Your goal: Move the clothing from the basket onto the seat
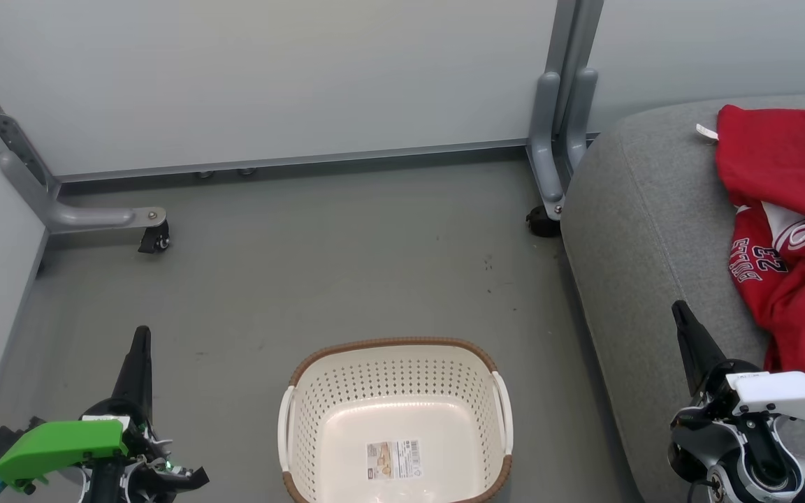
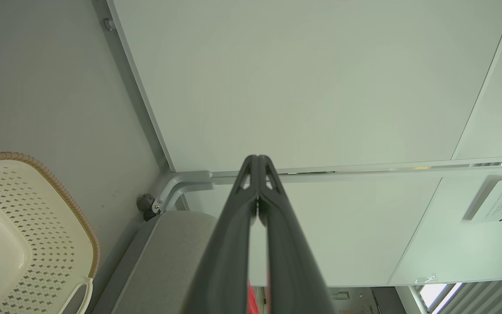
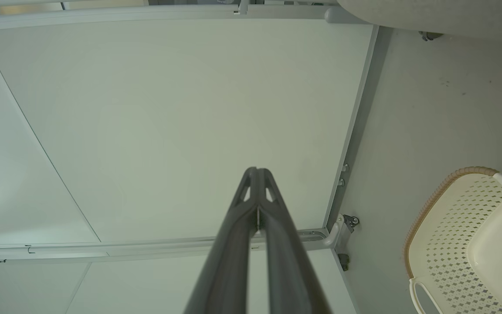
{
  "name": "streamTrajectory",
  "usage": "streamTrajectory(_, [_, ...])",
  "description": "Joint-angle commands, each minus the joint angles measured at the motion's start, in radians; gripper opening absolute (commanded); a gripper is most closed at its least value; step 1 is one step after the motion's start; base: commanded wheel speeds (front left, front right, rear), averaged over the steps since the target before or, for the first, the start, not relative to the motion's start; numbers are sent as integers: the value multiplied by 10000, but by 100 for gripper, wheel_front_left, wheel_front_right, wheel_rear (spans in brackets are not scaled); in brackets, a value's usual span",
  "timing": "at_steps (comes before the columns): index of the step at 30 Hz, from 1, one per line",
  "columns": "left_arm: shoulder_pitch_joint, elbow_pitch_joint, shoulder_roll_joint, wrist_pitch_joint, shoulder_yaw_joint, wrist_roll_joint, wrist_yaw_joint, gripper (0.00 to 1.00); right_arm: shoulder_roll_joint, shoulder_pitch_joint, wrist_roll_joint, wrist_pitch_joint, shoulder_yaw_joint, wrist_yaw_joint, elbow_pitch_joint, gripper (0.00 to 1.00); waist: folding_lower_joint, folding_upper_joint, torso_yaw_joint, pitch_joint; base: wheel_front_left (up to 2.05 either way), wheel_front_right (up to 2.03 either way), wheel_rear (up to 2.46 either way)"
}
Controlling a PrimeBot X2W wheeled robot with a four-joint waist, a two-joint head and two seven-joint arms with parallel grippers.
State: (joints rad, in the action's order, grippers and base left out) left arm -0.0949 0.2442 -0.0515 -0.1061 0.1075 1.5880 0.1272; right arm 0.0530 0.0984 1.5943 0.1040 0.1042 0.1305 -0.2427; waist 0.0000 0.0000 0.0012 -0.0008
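Nearest me, the left gripper [image 1: 141,335] stands at the lower left above the floor, its two fingers pressed together on nothing. The right gripper [image 1: 679,311] stands at the lower right above the seat [image 1: 640,230], likewise closed and empty.

Between them the basket [image 1: 392,344] sits on the floor, holding nothing but a paper label [image 1: 393,459] on its base.

Farther off, ahead and to the right of the right gripper, the clothing [image 1: 787,230] lies heaped on the seat, its long axis running away from me. The right arm is much the nearer to it. I judge the transfer complete, with nothing left to pick.

The head view gives only part of the heap. The left wrist view gives a red sliver between its fingers, and the right wrist view gives the basket's perforated wall.
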Motion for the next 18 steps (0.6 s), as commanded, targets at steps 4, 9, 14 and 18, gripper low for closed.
streamTrajectory(4, [-213,23,-10,-98,81,271,69,0,54,146,258,81,44,4,-37,0,0,0,-12,39,0,0,0])
streamTrajectory(9, [-199,23,-8,-101,82,268,61,0,47,147,248,83,48,4,-33,0,0,0,-12,39,0,0,0])
streamTrajectory(14, [-199,22,-6,-103,84,265,61,0,42,148,240,91,55,4,-33,0,0,0,-12,39,0,0,0])
streamTrajectory(18, [-199,22,-4,-105,85,263,61,0,37,148,234,95,59,4,-32,0,0,0,-12,39,0,0,0])
